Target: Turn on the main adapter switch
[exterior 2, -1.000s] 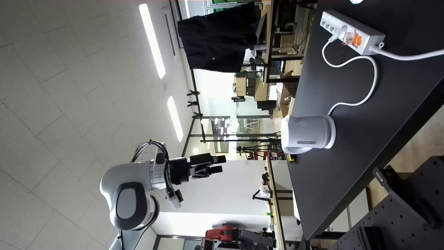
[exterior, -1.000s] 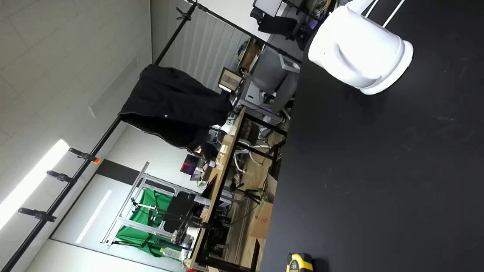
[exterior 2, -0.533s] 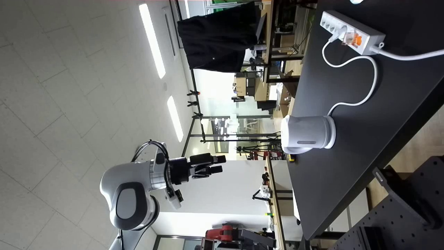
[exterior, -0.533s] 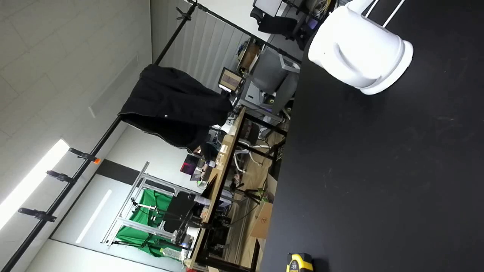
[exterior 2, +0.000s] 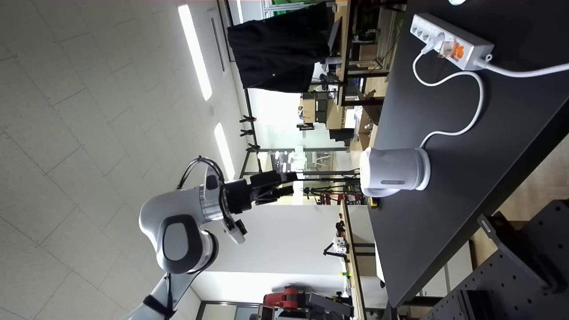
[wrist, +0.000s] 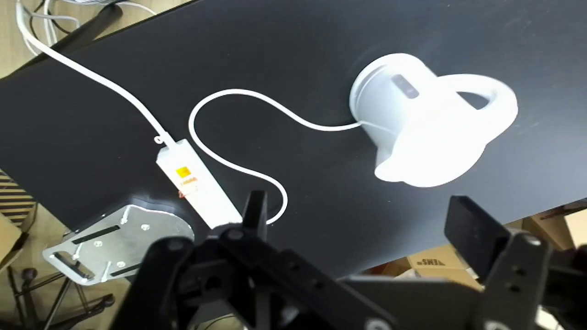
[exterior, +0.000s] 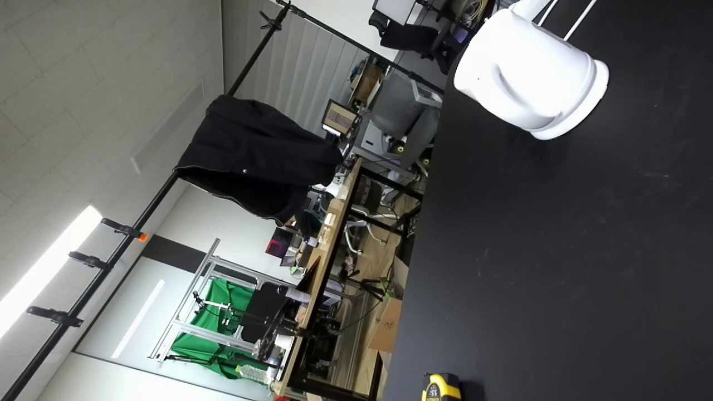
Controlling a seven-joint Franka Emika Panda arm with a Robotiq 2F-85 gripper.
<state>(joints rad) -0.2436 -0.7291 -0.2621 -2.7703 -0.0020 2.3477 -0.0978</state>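
Wrist view: orange switch [wrist: 183, 172] is spotted at left, on the power strip [wrist: 205, 192] on the bench [wrist: 298, 55]. Cord [wrist: 191, 121] looped beside it could easily get snagged if the end effector [wrist: 360, 217], spread wide with nothing held, is lowered sloppily.

In the wrist view, the lower end of the white plastic power strip [wrist: 204, 195] is hidden by the black claw [wrist: 360, 213]; the setting of the small square orange switch [wrist: 183, 172] cannot be told. The red markings [wrist: 188, 181] are blurred. In an exterior view, the yellow-and-black tape measure [exterior: 443, 388] is cut off by the bottom edge; the rounded white kettle [exterior: 529, 72] is near the top.
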